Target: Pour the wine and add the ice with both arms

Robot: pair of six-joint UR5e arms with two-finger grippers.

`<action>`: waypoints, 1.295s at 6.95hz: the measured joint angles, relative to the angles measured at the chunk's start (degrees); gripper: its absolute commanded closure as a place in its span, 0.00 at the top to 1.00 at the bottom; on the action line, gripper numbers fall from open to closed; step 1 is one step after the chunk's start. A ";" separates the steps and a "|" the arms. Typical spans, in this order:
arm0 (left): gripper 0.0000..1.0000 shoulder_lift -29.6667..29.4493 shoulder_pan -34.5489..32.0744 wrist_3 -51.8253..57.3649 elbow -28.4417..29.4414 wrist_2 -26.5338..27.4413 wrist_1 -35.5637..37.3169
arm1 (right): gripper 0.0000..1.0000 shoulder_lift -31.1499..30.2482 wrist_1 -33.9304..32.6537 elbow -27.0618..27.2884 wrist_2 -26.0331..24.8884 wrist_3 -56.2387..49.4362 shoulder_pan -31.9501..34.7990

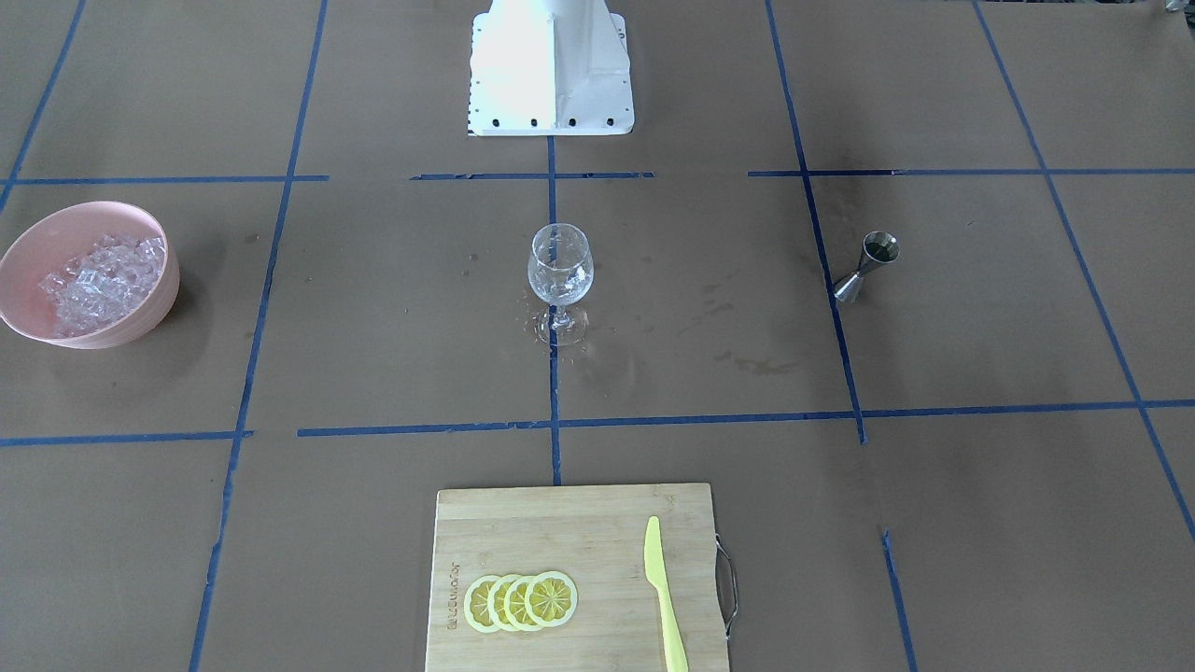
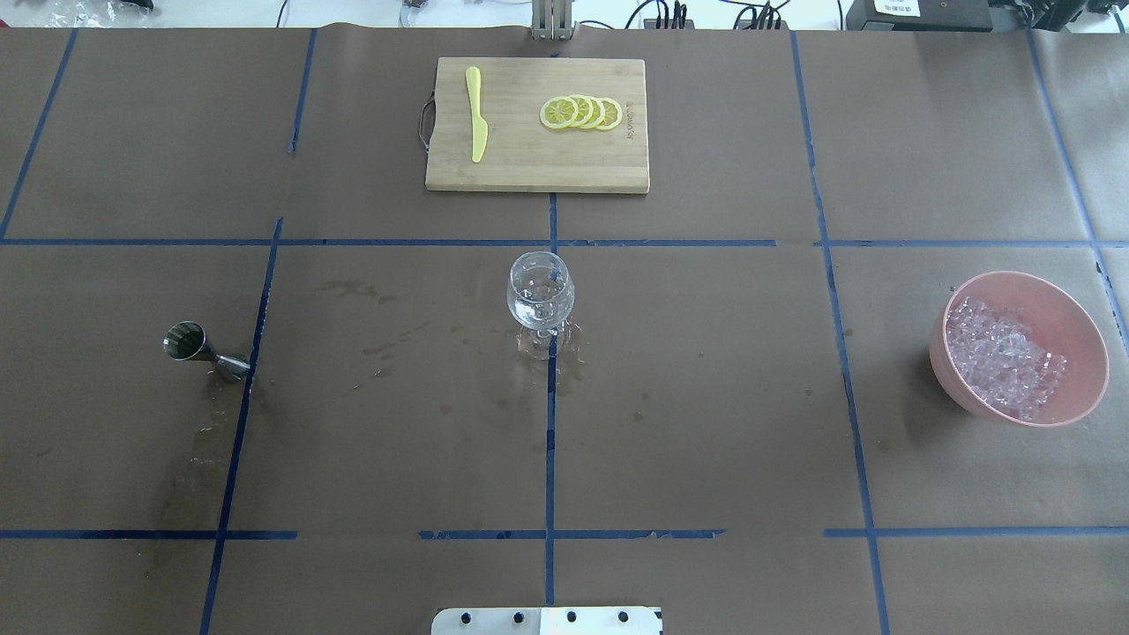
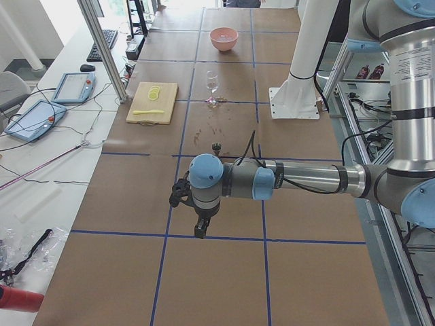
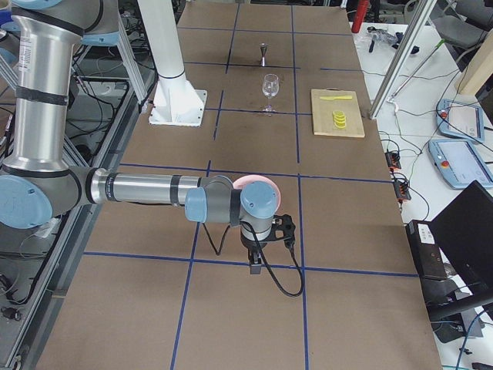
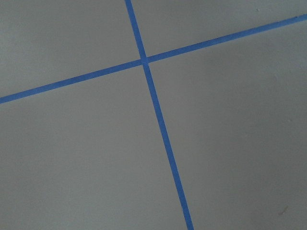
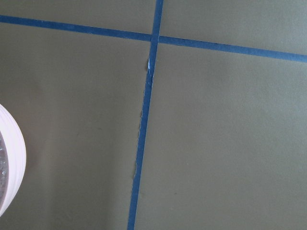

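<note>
At the left end of the bench (image 2: pixel 397 441) the left arm (image 3: pixel 299 178) reaches out low over the brown paper, and the left fingers (image 3: pixel 198 231) point down at a bare square. From the side I cannot tell if they are spread or pressed together, but nothing hangs from them. The steel jigger (image 2: pixel 196 346) stands well apart from them, with wet marks on the paper beside it.

In the centre the wine glass (image 2: pixel 540 291) stands upright on a blue tape line (something clear glints low in its bowl, I cannot say what). Beyond it, on the far side from the robot, lies the cutting board (image 2: pixel 529 168) with lemon slices (image 2: pixel 581 112) and a yellow knife (image 2: pixel 476 126).

On the right the ice (image 2: pixel 1005 357) is heaped in the pink bowl (image 2: pixel 1080 322). The right arm (image 4: pixel 146 189) holds the right fingers (image 4: pixel 255 266) just beside this bowl; their state I also cannot tell.

I judge the work to be at its start. To do it well, the left fingers should take the jigger at its narrow waist and keep it level until it is over the glass. The right fingers should pinch one chunk firmly, because ice slips, and release it low in the glass. The two arms should not come over the glass together.
</note>
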 measured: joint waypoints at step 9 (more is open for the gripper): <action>1.00 -0.69 0.00 0.63 -0.13 -0.18 -2.39 | 1.00 2.07 8.82 -0.50 -0.02 0.74 -0.17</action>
